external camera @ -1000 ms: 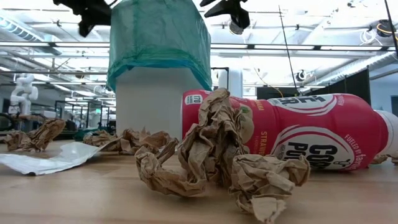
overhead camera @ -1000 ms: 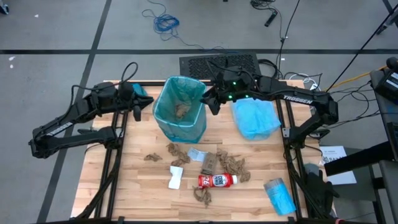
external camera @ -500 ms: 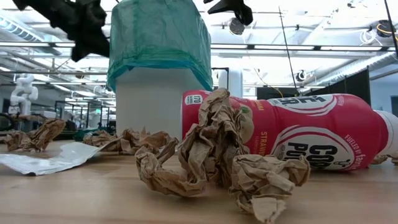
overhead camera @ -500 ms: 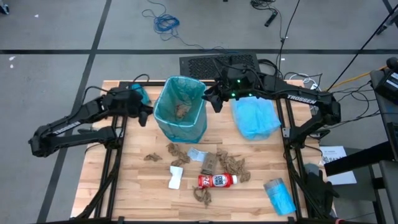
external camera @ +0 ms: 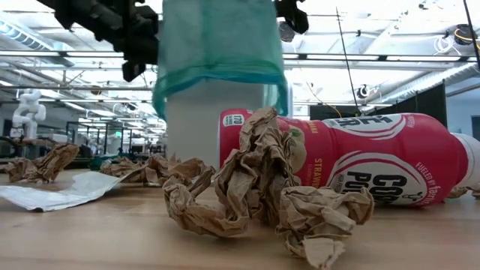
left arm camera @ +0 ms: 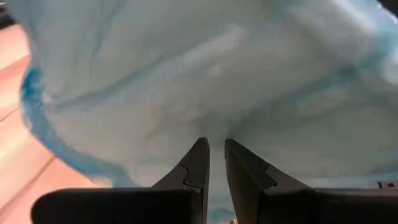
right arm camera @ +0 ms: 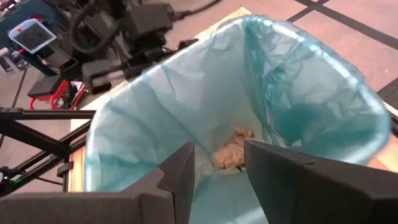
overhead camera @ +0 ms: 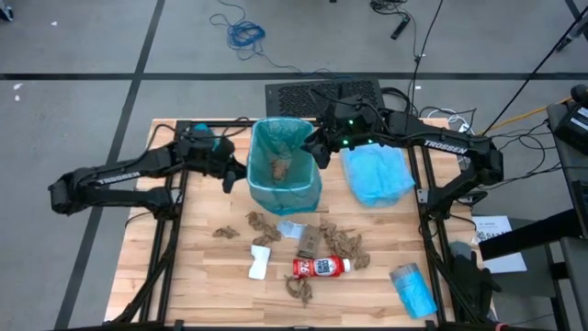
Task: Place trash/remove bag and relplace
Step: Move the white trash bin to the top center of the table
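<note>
The white bin with its teal plastic liner (overhead camera: 285, 175) has slid toward my right arm, pushed by my left gripper (overhead camera: 228, 173). Left claw's fingers are nearly pressed together against the liner, holding nothing; right gripper (overhead camera: 317, 150), half spread and empty, is over the rim. I'd steady the bin before pinching.

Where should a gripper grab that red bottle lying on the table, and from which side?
Grip the red bottle across its round body, coming straight down from above. It lies flat on its side on the table, with brown paper wads crowding it.

Crumpled brown paper wads (external camera: 255, 184), wood table (overhead camera: 211, 276)
</note>
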{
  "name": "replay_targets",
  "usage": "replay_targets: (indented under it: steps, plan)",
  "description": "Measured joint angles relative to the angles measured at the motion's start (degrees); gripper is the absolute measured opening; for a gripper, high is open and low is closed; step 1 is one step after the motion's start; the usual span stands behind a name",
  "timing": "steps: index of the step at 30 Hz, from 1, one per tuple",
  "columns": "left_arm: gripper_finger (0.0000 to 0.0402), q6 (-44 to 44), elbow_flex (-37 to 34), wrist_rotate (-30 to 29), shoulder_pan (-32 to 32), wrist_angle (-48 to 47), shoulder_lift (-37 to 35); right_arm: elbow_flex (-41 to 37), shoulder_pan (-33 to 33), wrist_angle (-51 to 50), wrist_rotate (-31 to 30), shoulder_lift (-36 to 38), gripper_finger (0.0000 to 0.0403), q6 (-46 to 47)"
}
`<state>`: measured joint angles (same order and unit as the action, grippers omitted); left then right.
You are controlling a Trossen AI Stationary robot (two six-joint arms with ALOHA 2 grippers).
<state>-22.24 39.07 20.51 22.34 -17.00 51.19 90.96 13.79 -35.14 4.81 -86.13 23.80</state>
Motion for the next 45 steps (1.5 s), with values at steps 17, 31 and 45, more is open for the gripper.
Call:
replay_targets:
  steps: [17, 31, 45]
  plan:
    - [0.005, -1.79, 0.02, 0.43, -1.0, 8.75, 6.36, -0.01, -10.75, -3.02, -0.41, 3.59, 0.013, 3.93]
    - [0.005, -2.52, 9.49, -1.77, -2.06, 0.29, -4.77, -0.08, -24.64, -7.41, -7.38, 2.08, 0.013, 9.11]
    - [0.005, -6.65, 12.9, -2.61, -10.35, 21.45, -8.63, -12.9, -26.47, 5.62, -7.6, -8.74, 0.013, 8.34]
